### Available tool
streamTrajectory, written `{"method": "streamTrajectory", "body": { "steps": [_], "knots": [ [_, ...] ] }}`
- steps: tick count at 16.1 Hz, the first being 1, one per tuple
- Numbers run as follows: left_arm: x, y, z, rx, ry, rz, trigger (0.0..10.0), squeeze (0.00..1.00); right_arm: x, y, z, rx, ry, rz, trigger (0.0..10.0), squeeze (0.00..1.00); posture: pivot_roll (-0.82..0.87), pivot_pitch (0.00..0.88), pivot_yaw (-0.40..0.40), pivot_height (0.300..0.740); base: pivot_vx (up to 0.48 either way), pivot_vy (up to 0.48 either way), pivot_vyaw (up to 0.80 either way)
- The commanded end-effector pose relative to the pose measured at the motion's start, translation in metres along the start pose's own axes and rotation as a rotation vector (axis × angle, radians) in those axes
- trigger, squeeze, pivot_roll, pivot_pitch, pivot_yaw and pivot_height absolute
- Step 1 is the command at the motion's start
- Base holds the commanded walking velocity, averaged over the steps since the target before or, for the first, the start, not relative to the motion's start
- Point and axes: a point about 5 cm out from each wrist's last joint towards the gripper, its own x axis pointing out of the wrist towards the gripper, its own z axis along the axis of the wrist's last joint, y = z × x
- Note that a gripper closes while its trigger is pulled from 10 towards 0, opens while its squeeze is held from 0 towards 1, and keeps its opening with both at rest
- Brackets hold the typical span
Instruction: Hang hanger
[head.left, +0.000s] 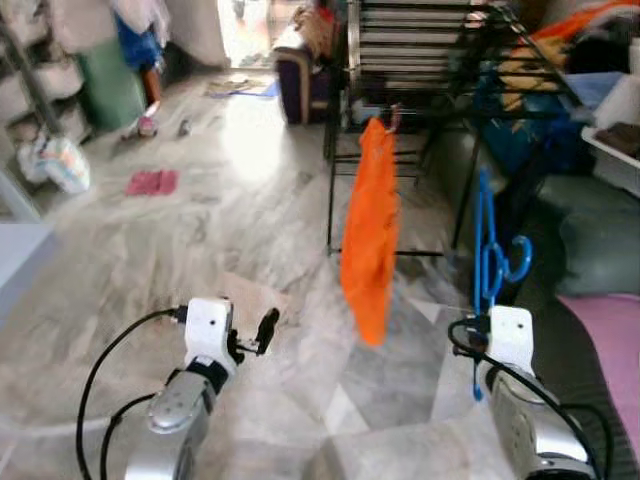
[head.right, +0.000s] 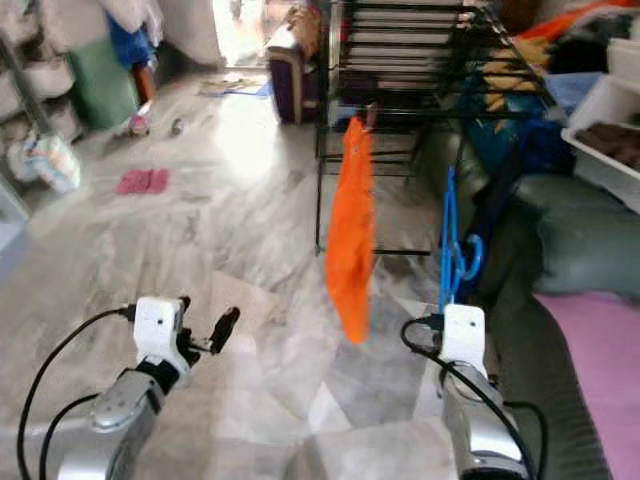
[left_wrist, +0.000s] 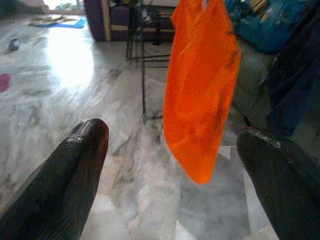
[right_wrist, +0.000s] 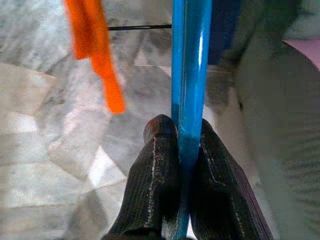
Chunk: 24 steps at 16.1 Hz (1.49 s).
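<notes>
Silver arms, white wrist blocks, looping black cables, black-fingered left hand (head.left: 262, 333).

Drying rack (head.left: 420, 60) top cut off; background clutter blurred.

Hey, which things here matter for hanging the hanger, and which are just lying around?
Job:
blue hanger, clamped in right gripper
black drying rack
left gripper, open

Lying about:
orange cloth hanging on the rack
pink cloth on floor
white bag

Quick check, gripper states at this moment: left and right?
Left gripper: open, holding nothing, fingers spread wide.
Right gripper: shut on the blue plastic clothes hanger.
</notes>
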Motion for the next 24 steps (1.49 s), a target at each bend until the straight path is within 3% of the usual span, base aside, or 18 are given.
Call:
{"method": "streamTrajectory", "body": {
  "steps": [1, 5, 8, 10, 15, 17, 19, 24],
  "knots": [
    [0.002, -0.011, 0.001, -0.007, 0.001, -0.049, 10.0, 0.0, -0.001, -0.012, 0.001, 0.002, 0.0, -0.03, 10.0, 0.0, 0.03, 0.0, -0.034, 0.74, 0.48, 0.0, 0.0],
    [0.002, -0.012, -0.002, -0.006, 0.021, -0.059, 10.0, 0.0, 0.003, -0.004, -0.007, 0.023, 0.06, 0.015, 10.0, 0.0, 0.04, 0.0, -0.033, 0.74, 0.48, 0.0, 0.0],
    [0.005, -0.012, -0.001, -0.001, 0.023, -0.057, 10.0, 0.0, 0.005, 0.003, -0.001, -0.005, 0.076, 0.073, 10.0, 0.0, 0.03, 0.0, -0.03, 0.74, 0.48, 0.0, 0.0],
    [0.013, -0.005, 0.012, 0.029, -0.029, 0.005, 10.0, 0.0, 0.006, 0.014, 0.002, 0.047, 0.131, 0.168, 10.0, 0.0, 0.03, 0.0, -0.031, 0.74, 0.48, 0.0, 0.0],
    [0.011, 0.008, 0.018, 0.035, -0.041, 0.067, 10.0, 0.0, 0.003, 0.014, -0.009, 0.104, 0.246, 0.175, 10.0, 0.0, 0.04, 0.0, -0.034, 0.74, 0.48, 0.0, 0.0],
    [0.012, 0.008, 0.02, 0.038, -0.048, 0.075, 10.0, 0.0, 0.0, 0.022, -0.005, 0.093, 0.269, 0.278, 10.0, 0.0, 0.04, 0.0, -0.035, 0.74, 0.48, 0.0, 0.0],
    [0.012, 0.008, 0.019, 0.033, -0.041, 0.074, 10.0, 0.0, 0.0, 0.024, -0.004, 0.063, 0.28, 0.301, 10.0, 0.0, 0.04, 0.0, -0.036, 0.74, 0.45, 0.0, 0.0],
    [0.012, 0.007, 0.018, 0.029, -0.034, 0.066, 10.0, 0.0, 0.005, 0.015, 0.009, -0.008, 0.234, 0.269, 10.0, 0.0, 0.05, 0.0, -0.036, 0.74, 0.437, 0.0, 0.0]
  ]
}}
